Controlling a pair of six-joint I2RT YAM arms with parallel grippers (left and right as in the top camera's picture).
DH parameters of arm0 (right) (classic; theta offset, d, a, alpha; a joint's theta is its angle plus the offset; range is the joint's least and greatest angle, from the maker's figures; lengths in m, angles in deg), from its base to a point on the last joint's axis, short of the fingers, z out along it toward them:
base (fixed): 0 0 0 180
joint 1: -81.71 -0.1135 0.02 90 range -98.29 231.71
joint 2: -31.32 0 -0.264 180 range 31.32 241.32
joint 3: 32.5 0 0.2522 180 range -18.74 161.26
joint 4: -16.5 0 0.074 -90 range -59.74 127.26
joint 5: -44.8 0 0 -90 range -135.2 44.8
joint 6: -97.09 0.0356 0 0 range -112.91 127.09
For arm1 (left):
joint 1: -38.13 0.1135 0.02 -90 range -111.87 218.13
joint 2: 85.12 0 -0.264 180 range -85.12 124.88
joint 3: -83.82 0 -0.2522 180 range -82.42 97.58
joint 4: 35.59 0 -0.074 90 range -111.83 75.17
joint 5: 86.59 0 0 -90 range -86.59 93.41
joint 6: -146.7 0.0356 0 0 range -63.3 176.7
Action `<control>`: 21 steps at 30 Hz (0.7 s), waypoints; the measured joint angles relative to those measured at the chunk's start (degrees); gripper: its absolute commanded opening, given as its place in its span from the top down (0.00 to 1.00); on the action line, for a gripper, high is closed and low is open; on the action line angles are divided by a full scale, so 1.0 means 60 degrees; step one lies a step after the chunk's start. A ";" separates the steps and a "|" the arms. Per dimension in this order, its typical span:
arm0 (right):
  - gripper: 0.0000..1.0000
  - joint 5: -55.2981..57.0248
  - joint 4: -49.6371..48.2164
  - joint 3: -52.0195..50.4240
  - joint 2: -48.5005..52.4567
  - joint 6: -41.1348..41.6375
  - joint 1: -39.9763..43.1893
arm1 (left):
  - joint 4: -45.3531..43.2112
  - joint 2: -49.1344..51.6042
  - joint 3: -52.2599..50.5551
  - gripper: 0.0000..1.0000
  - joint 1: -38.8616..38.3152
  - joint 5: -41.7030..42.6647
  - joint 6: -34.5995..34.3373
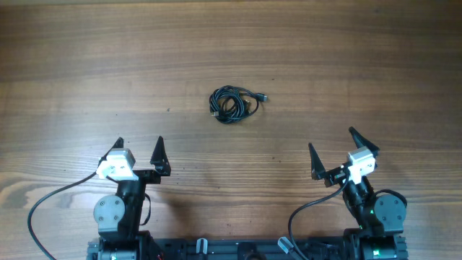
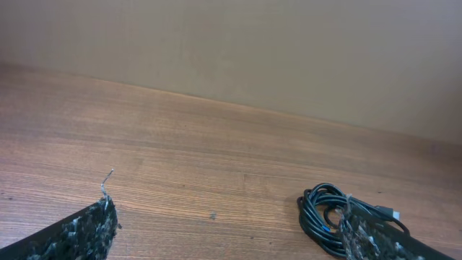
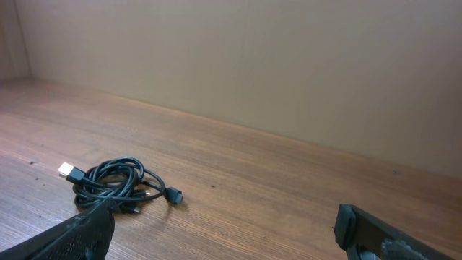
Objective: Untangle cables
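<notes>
Cables [image 1: 234, 105] are gathered in one knotted bundle above frame centre. Two pincers, left gripper [image 1: 139, 140] and right gripper [image 1: 332, 139], are spread wide below, nothing held.

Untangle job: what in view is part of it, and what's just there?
Job: cables, in one bundle; left gripper, open; right gripper, open.
Other: table; arm wires.
</notes>
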 measured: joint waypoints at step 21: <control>0.00 0.0000 -0.0004 0.0000 0.0000 -0.0004 0.0000 | -0.0080 0.0000 0.0000 0.00 -0.0004 0.0000 0.0000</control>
